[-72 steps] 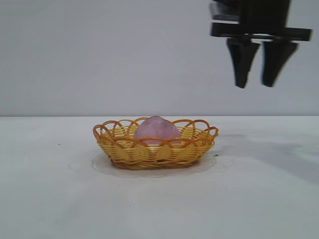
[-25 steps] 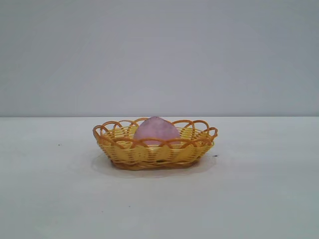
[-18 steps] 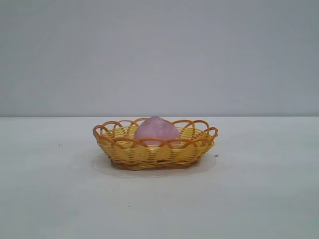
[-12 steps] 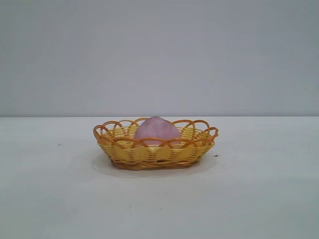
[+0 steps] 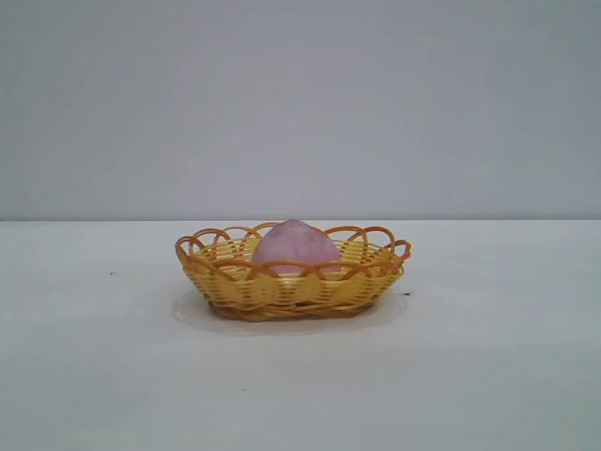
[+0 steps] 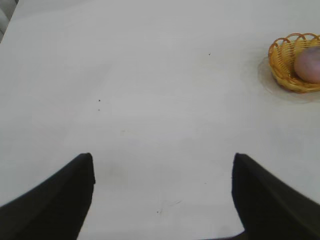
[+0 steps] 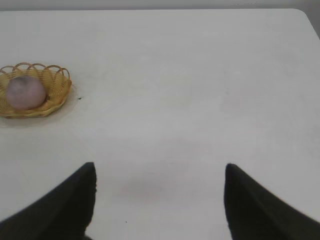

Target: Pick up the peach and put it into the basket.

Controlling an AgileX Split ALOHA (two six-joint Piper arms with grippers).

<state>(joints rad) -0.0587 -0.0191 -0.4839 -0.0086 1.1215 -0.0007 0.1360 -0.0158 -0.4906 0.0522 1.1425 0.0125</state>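
The pinkish-purple peach [image 5: 295, 246] lies inside the yellow woven basket [image 5: 282, 291] with the orange-brown looped rim, in the middle of the white table. Both also show in the left wrist view, the peach [image 6: 309, 66] in the basket [image 6: 282, 65], and in the right wrist view, the peach [image 7: 25, 92] in the basket [image 7: 59, 90]. My left gripper [image 6: 162, 162] is open and empty, high over bare table far from the basket. My right gripper [image 7: 159, 170] is open and empty, also far from the basket. Neither gripper shows in the exterior view.
The white table [image 5: 488, 376] lies bare around the basket, with a few small dark specks [image 6: 99, 101]. The table's far edge and corner show in the right wrist view [image 7: 305, 12]. A plain grey wall [image 5: 300, 103] stands behind.
The right gripper, which hung above and right of the basket 2.9 s ago, has left the exterior view. The peach and basket have stayed still over the last second.
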